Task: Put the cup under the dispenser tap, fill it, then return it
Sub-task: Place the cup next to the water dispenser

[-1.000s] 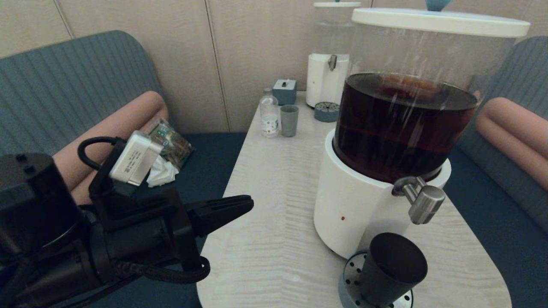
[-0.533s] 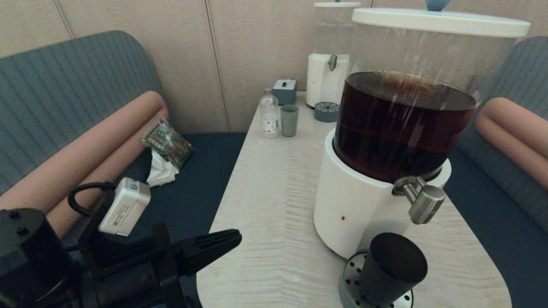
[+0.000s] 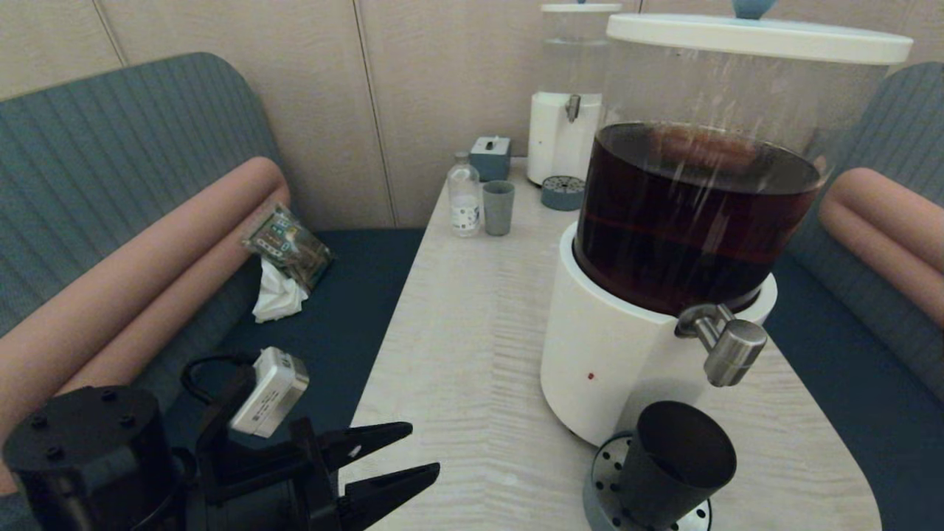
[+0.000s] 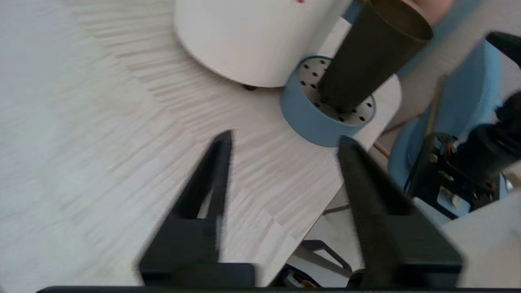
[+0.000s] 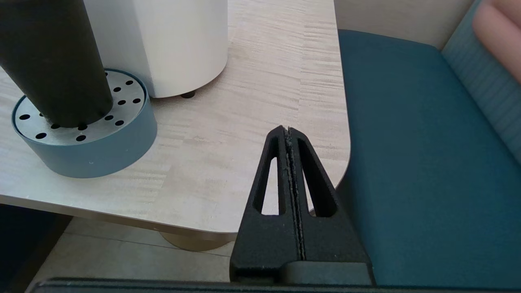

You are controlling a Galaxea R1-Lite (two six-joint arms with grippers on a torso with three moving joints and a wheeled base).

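A: Where is the left tool (image 3: 409, 450)?
B: At the surface's (image 3: 472, 354) near left corner, fingers spread apart, gripping nothing.
A: And the cup (image 3: 675, 461)?
B: Upright on the round perforated drip tray (image 3: 606, 479) by the near edge, directly under the dispenser tap (image 3: 726, 346).
A: The right tool (image 5: 288, 132)?
B: Parked off the near right corner, fingers pressed together, empty.

Booth seating around a pale wood tabletop (image 3: 457, 354)

I see beige wall panels (image 3: 413, 88) across the top of the frame, ribbed teal bench backs at upper left (image 3: 110, 147) and far right, pinkish bolster cushions (image 3: 169, 243) along both, dark blue seats (image 3: 346, 295) below, and pale floor (image 5: 122, 256) under the tabletop's edge.
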